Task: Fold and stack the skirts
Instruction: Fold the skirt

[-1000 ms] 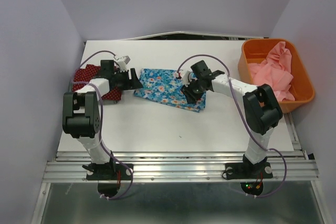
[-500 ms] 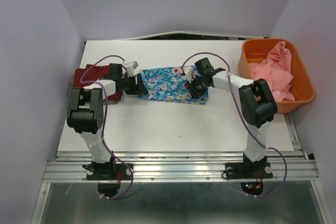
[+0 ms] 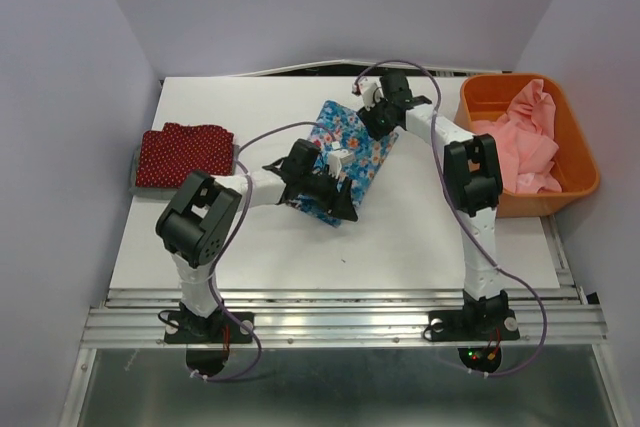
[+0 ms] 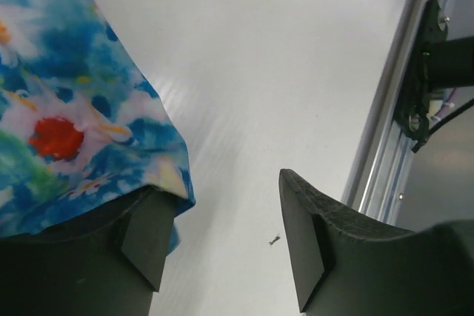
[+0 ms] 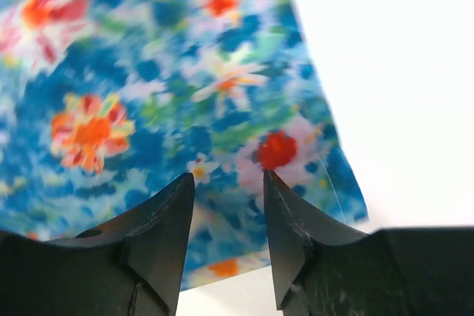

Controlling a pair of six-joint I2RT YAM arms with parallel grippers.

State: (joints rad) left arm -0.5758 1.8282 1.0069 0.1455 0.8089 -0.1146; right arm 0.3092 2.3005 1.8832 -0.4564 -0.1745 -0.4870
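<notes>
Swung round within the last second, the blue skirt (image 3: 358,152) is now laid slantwise across the middle of the table (image 3: 250,247); before, it was stretched crosswise between the arms. The left arm has been brought in from beside the red skirt (image 3: 185,150) to the blue skirt's near end. The right arm has been carried up to its far end.

The left gripper (image 4: 222,186) is seen with its jaws well apart and bare table between them. Only a corner of the blue cloth is draped over one finger (image 4: 144,238), so nothing is clamped. The right gripper (image 5: 227,179) is held part open astride the cloth's edge, with flat print showing in the gap and no pinch to be seen. One end each is probably taken so that the skirt can be turned and squared for a fold, or steered toward the red skirt, which is already folded at the left edge.

Of the grey skirt (image 3: 134,172) only a sliver is shown under the red one. From above, the blue skirt's near end is covered by the left arm. The right wrist view is blurred, and the folds cannot be counted. A pink cloth (image 3: 525,137) is seen in the orange tub (image 3: 468,132).
</notes>
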